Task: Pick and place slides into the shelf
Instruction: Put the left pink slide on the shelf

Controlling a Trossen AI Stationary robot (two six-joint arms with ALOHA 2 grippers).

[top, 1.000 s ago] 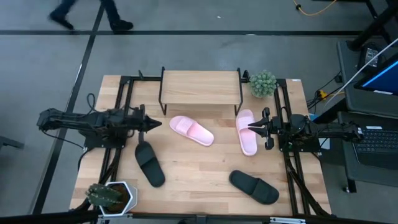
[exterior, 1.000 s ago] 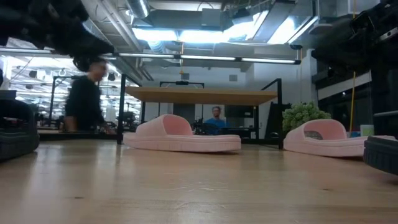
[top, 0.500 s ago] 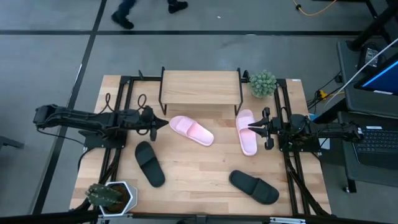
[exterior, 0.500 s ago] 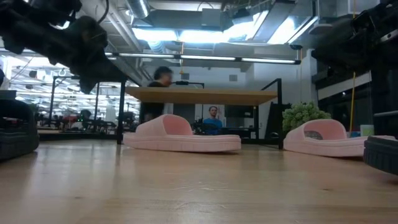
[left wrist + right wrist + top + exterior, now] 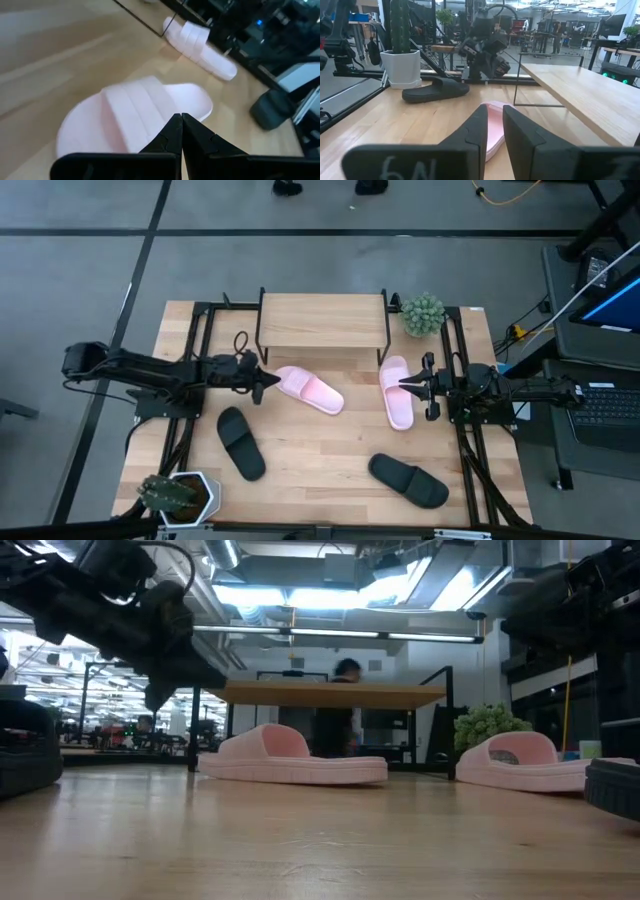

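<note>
From above, the left gripper [image 5: 262, 378] is reaching in over the table with its tips just beside the toe end of the nearer pink slide [image 5: 309, 389], which lies in front of the shelf [image 5: 323, 322] and not yet on it. The other pink slide [image 5: 395, 391] sits off to the side with the right gripper [image 5: 406, 385] parked at its edge, and the two black slides [image 5: 241, 442] [image 5: 409, 480] lie nearer the front of the table [image 5: 320, 450], one by a potted cactus [image 5: 177, 494]. Down at table level, the left gripper [image 5: 160, 692] hangs clear of the wood, above and to one side of the pink slide [image 5: 292, 757], with the shelf's board [image 5: 325, 694] behind and nothing on it that I can see. Through the left wrist camera the two fingers [image 5: 176, 134] are pressed together over the pink slide [image 5: 135, 115], so that claw is closed on nothing. The right wrist camera shows its fingers [image 5: 478, 128] with only a narrow gap, empty, over the second pink slide [image 5: 494, 120]. I'd say this is the approach to the first pick; next the left claw needs to spread, drop over the strap or sidewall, and close before lifting toward the shelf.
</note>
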